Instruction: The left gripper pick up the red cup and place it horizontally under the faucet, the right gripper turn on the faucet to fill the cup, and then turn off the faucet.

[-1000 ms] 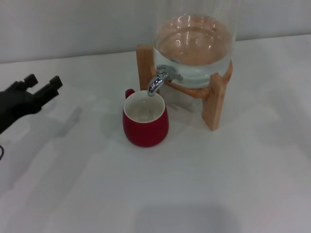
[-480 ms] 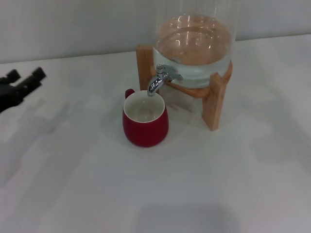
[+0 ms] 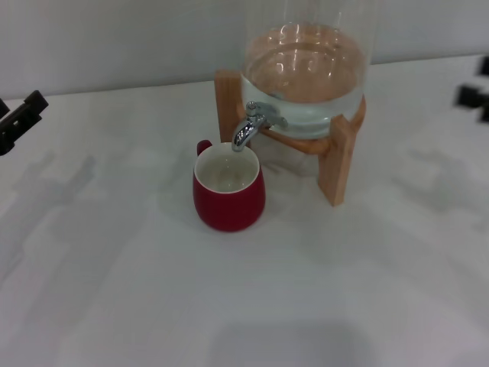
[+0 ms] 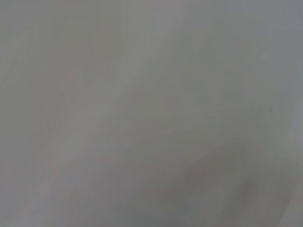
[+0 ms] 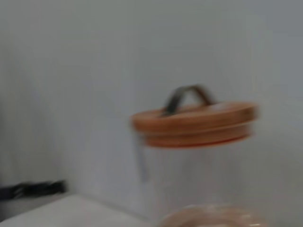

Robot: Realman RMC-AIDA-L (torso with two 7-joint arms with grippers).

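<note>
The red cup (image 3: 228,196) stands upright on the white table, its white inside facing up and its handle at the back left. The chrome faucet (image 3: 249,128) juts from the glass dispenser (image 3: 306,73), with its spout just over the cup's back rim. No stream of water shows. My left gripper (image 3: 17,115) is open and empty at the far left edge of the head view, well away from the cup. My right gripper (image 3: 474,90) shows only as black bits at the far right edge, level with the dispenser. The left wrist view shows only blank grey.
The dispenser holds water and sits on a wooden stand (image 3: 340,157) at the back of the white table (image 3: 252,306). Its wooden lid (image 5: 194,124) with a dark handle shows in the right wrist view. A pale wall runs behind.
My left gripper has drawn back to the left, away from the cup, almost out of the head view. My right gripper has come into view at the right edge. The cup has not moved.
</note>
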